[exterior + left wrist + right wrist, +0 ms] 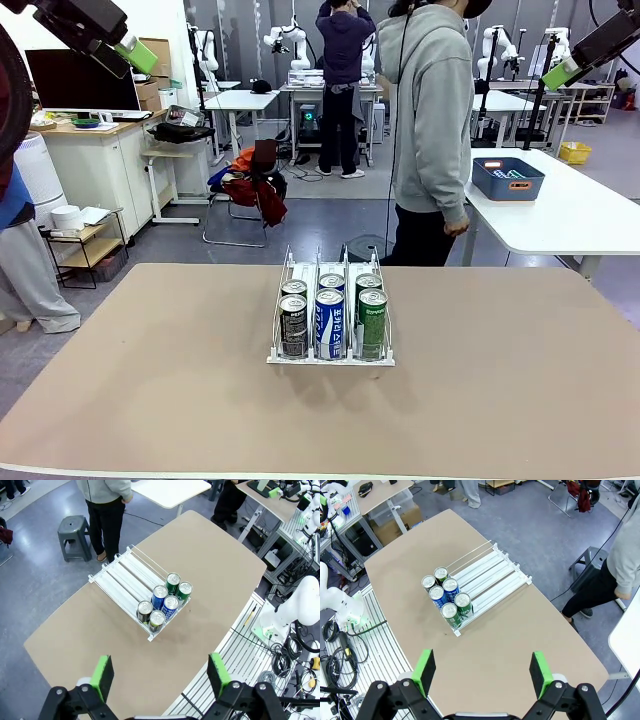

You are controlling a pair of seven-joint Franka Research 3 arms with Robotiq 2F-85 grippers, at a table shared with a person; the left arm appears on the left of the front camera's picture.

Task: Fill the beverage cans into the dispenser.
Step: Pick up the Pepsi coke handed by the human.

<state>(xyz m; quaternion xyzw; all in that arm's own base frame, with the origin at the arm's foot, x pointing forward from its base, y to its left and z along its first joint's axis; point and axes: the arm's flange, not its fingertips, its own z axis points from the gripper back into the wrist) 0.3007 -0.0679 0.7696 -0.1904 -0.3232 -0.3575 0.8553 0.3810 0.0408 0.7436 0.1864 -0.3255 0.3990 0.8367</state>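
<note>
Filling dispenser (pixel 125 577) front — six cans (pixel 160 594); wrist cams: lanes (pixel 487 572) behind.

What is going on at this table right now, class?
The dispenser holds two black cans, two blue cans and two green cans, all at its front. The left hand and right hand hang open high above the table, holding nothing. A person stands beyond the far edge, clear of the cans.

Bare tabletop (pixel 150 390) all round the dispenser (pixel 330 359); six cans (pixel 330 322) crowd its front (rear lanes free), wire dividers (pixel 318 262) upright, person (pixel 430 130) beyond the far edge
</note>
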